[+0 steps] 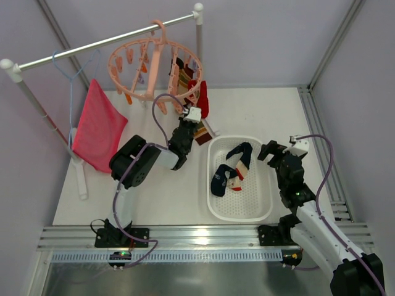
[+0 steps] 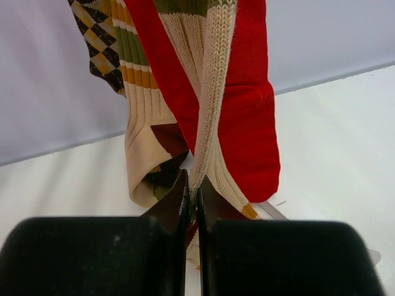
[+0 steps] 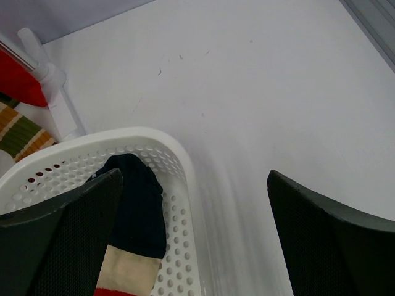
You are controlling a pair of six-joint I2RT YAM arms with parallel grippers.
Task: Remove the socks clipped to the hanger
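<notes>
Bright, even overhead light; soft shadows on the table [image 1: 160, 197]; glare on the metal rail [image 1: 197, 235] at the near edge; wrist views blur close up.

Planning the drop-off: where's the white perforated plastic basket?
Top view, right of centre: the white perforated plastic basket sits just left of the right gripper.

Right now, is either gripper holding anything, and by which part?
The left gripper pinches the striped sock near its hanging lower end. The right gripper is open, holding nothing.
</notes>
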